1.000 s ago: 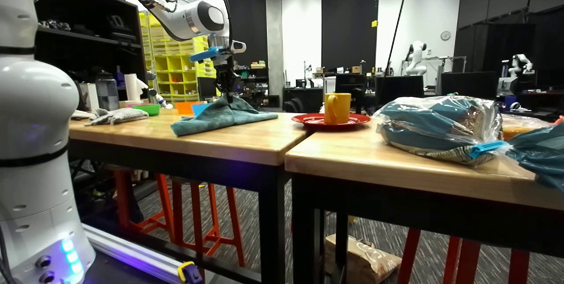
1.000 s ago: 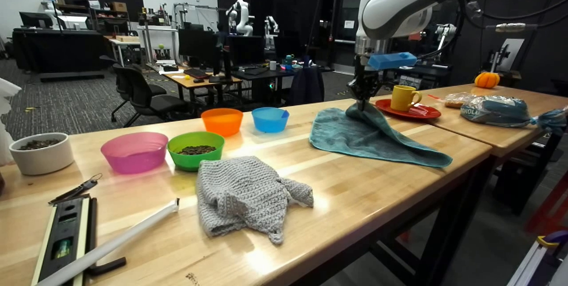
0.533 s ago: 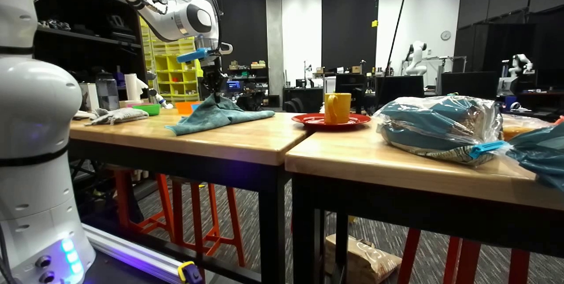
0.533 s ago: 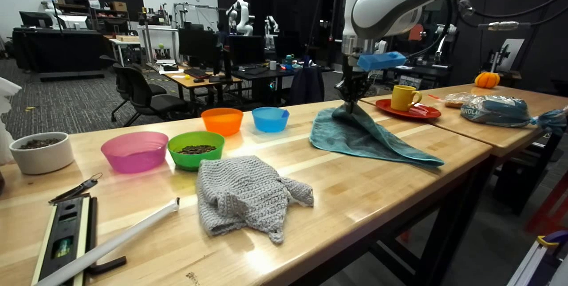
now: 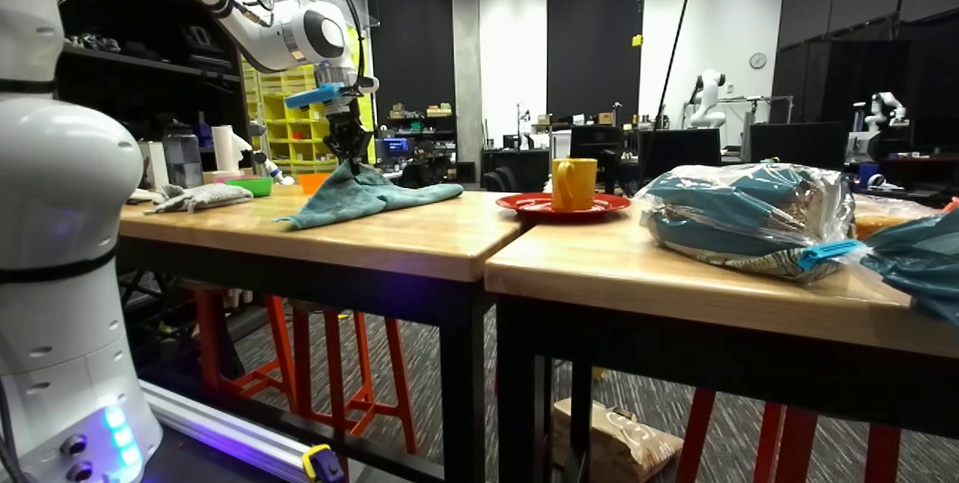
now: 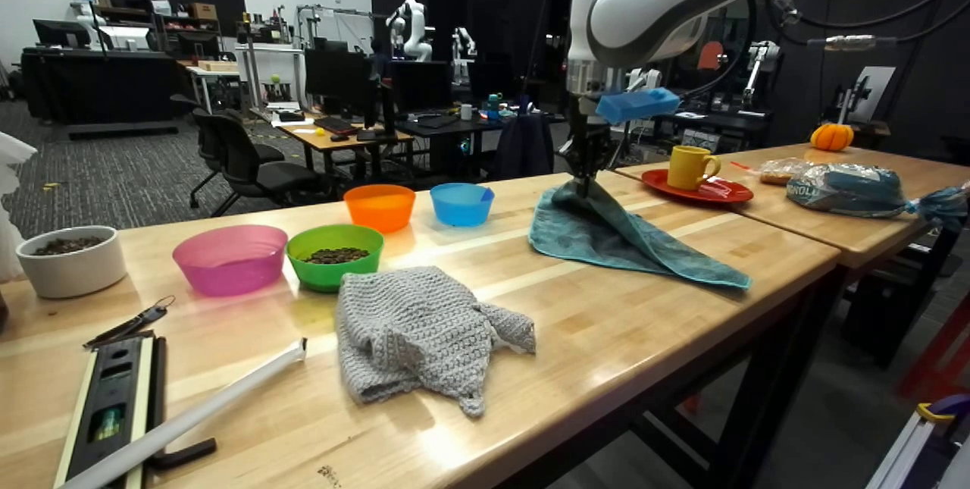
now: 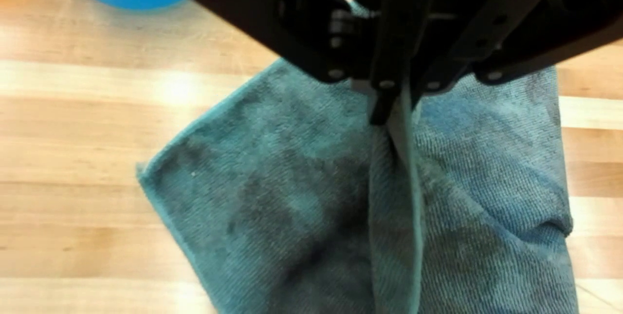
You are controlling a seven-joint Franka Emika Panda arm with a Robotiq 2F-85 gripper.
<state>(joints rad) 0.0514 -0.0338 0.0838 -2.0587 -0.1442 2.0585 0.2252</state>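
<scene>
Pinching 1 raised fold of the cloth [image 6: 599,239], the tool [image 6: 583,186] points down from above, its rest spreading below on the desk [image 6: 576,322], the ridge running away from the blue bowl [image 6: 461,205].

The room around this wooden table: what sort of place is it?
Probably a robotics lab: another white robot arm stands in the background, along with a black monitor and an office chair.

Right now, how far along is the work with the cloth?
Done: the grasp, with the pincer closed on the cloth. In hand: a pinched peak, raised above the table, where the lower part lies. Left: probably lowering it and letting go, since it is held up.
</scene>
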